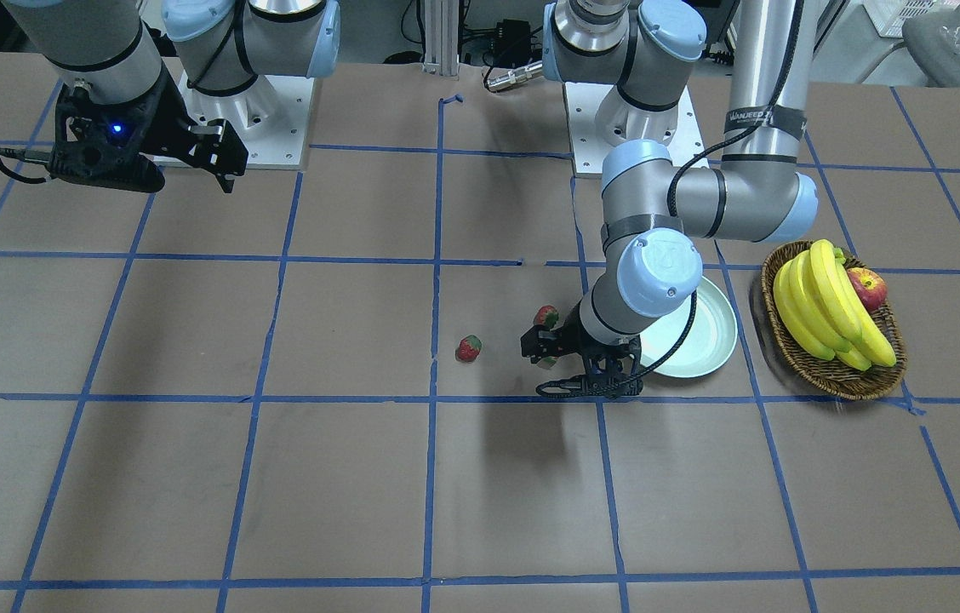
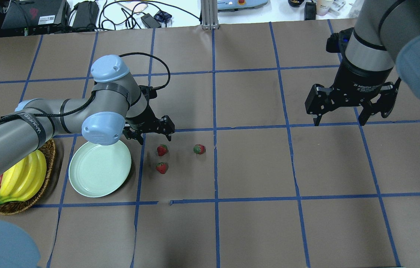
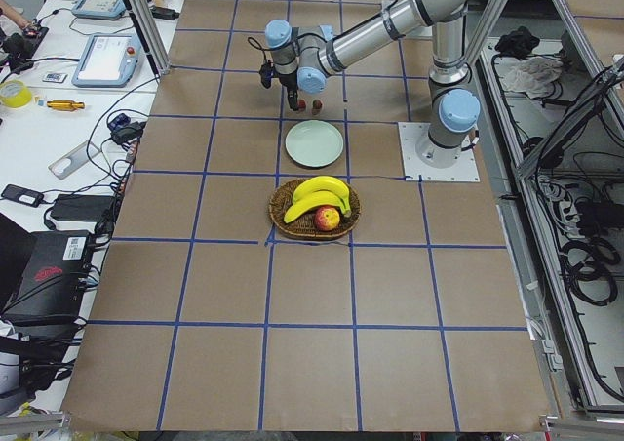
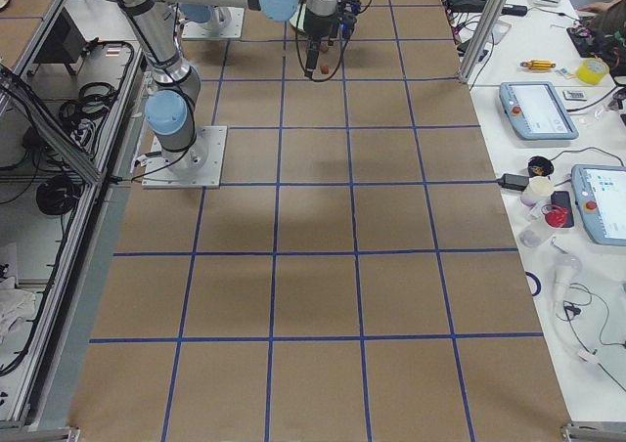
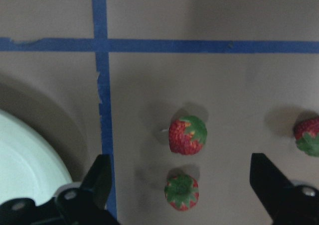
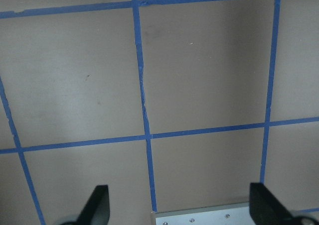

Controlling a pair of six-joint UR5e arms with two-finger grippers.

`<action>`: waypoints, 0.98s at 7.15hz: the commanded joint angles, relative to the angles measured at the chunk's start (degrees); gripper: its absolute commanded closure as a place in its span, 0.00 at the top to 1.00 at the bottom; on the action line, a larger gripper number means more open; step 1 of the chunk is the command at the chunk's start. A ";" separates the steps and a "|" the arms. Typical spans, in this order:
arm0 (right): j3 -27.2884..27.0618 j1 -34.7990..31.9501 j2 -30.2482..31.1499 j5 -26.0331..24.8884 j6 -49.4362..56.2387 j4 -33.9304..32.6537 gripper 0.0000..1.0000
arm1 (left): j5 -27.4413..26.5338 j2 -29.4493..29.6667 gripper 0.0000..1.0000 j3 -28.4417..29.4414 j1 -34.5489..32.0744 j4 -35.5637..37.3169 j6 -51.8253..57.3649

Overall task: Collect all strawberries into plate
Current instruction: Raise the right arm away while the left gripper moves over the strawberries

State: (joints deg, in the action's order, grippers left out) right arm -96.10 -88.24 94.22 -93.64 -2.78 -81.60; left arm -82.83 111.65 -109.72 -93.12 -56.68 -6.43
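Strawberries (image 2: 162, 149), small and red, are scattered on the brown surface (image 2: 254, 167) right of the round mint-green plate (image 2: 98, 175); the left gripper (image 2: 154, 138) and right gripper (image 2: 338, 123) are held open.

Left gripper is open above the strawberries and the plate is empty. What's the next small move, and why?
Probably lower the left gripper straight down over the bottom strawberry in its wrist view. That one lies about centred between the open jaws, apart from the second strawberry just above it, and the plate holds nothing yet.
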 commanded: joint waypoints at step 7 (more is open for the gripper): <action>1.44 -6.41 -0.44 2.40 -6.89 -7.43 1.00 | -7.88 1.64 0.94 0.12 -3.99 0.69 -7.28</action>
State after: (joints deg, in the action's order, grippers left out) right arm -94.55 -92.38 93.91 -91.51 -8.26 -88.24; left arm -90.05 113.47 -109.63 -97.06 -55.97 -12.91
